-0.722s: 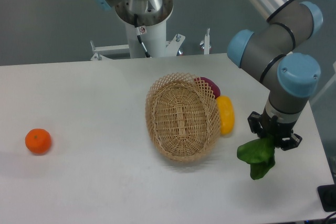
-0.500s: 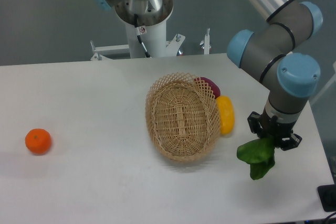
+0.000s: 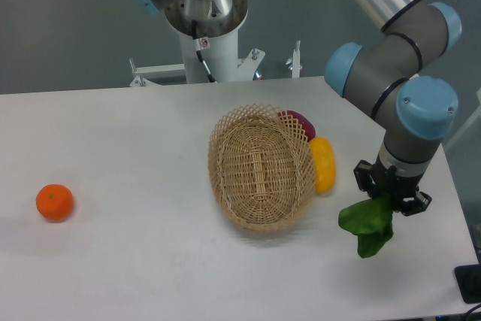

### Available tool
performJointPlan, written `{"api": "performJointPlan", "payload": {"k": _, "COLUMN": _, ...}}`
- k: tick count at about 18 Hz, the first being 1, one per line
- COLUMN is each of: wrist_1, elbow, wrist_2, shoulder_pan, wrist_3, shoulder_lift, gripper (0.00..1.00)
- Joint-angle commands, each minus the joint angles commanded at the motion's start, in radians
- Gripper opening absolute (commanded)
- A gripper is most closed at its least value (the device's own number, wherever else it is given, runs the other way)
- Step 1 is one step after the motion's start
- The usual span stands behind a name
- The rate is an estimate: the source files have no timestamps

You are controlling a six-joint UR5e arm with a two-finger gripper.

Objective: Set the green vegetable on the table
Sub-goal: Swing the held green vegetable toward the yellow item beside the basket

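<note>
**Vegetable hangs near the table's right edge**

Fixed camera: the gripper (image 3: 391,195) grips the vegetable (image 3: 367,225) by its top; the leaves droop below the fingers, over the table (image 3: 135,163) right of the basket (image 3: 260,168). Released from here, the floppy leaves may cling to a finger, or land too close to the near right edge and slide off.

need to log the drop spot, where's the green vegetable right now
The green vegetable hangs from the hand near the right edge of the table, just right of the yellow fruit and the wicker basket.
</note>
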Motion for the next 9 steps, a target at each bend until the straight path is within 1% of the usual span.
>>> {"api": "performJointPlan", "payload": {"k": 2, "wrist_1": -0.008, "elbow": -0.020, "wrist_2": -0.008, "shoulder_pan": -0.002, "wrist_3": -0.049, "shoulder_lift": 0.018, "gripper": 0.27}}
{"api": "performJointPlan", "payload": {"k": 4, "wrist_1": -0.024, "elbow": -0.038, "wrist_2": -0.009, "shoulder_pan": -0.003, "wrist_3": -0.063, "shoulder_lift": 0.032, "gripper": 0.27}}
{"api": "performJointPlan", "payload": {"k": 9, "wrist_1": -0.069, "elbow": -0.040, "wrist_2": -0.009, "shoulder_pan": -0.023, "wrist_3": -0.068, "shoulder_lift": 0.040, "gripper": 0.27}}
